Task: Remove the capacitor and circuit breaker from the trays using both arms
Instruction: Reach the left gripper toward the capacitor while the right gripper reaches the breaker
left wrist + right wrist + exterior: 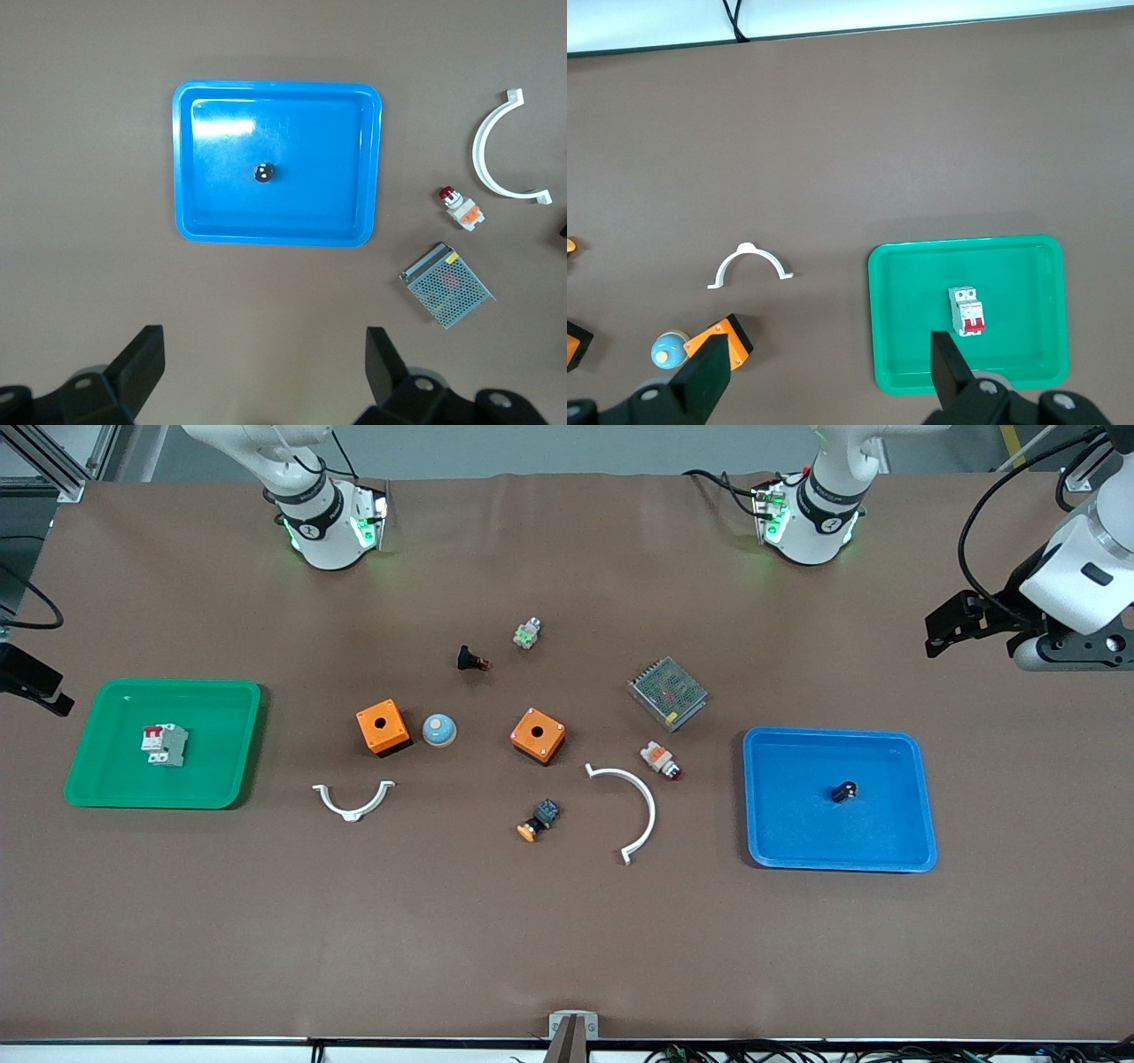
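Observation:
The capacitor [844,790], a tiny black cylinder with a pale end, lies in the blue tray [921,797] at the left arm's end of the table. It also shows in the left wrist view [264,173], in the same tray [184,159]. The breaker [165,744], grey-white with a red section, lies in the green tray [106,779] at the right arm's end, and shows in the right wrist view [967,311]. My left gripper [264,372] is open and empty, high up beside the blue tray. My right gripper [830,381] is open and empty, high up beside the green tray [904,354].
Between the trays lie two orange boxes [383,726] [538,735], a blue dome [438,730], two white curved clips [353,802] [633,810], a mesh-topped metal box [667,693], a black button with a red tip [472,659] and a white-and-orange button [660,759].

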Motion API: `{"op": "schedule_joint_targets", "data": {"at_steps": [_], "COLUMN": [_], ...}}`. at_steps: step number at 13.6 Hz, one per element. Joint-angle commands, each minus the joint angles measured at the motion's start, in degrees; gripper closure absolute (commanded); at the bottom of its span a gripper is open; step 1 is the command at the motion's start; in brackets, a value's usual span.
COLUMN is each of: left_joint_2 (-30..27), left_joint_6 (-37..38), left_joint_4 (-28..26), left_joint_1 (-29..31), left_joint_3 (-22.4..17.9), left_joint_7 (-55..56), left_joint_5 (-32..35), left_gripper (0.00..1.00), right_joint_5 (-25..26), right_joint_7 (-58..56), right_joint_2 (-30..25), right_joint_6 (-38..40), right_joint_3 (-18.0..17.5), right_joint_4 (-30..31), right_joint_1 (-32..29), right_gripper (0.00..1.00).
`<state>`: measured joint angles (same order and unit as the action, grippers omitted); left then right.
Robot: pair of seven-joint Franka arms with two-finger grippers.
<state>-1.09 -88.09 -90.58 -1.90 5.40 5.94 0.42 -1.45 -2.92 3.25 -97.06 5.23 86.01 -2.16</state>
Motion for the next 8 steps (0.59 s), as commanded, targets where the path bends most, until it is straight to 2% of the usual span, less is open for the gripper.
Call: {"op": "schedule_joint_targets", "data": {"at_steps": [1, 4, 8], "left_joint_2": [0.21, 1.78, 8.36], "left_joint_6": [1.26, 1.17, 0.12], "left_joint_4": [1.54, 2.77, 3.92], "left_joint_1": [0.23, 0.32, 0.50], "left_joint_3": [-0.04, 0.05, -0.04], "left_joint_7": [-0.23, -0.23, -0.49], "left_joint_5": [0.02, 0.10, 0.19], "left_gripper": [0.00, 0.00, 0.00], "right_joint_5": [-0.93, -0.93, -0.75], "right_joint_7": [-0.07, -0.07, 0.11], "right_joint_2": [0.62, 0.62, 0.71], "right_joint_6": [0.99, 0.99, 1.69], "right_joint_3": [-0.22, -0.22, -0.13], "right_joint_4": [-1.54, -1.54, -1.37], "right_joint_1": [-0.57, -0.57, -0.74], "right_gripper": [0.00, 0.00, 0.00]}}
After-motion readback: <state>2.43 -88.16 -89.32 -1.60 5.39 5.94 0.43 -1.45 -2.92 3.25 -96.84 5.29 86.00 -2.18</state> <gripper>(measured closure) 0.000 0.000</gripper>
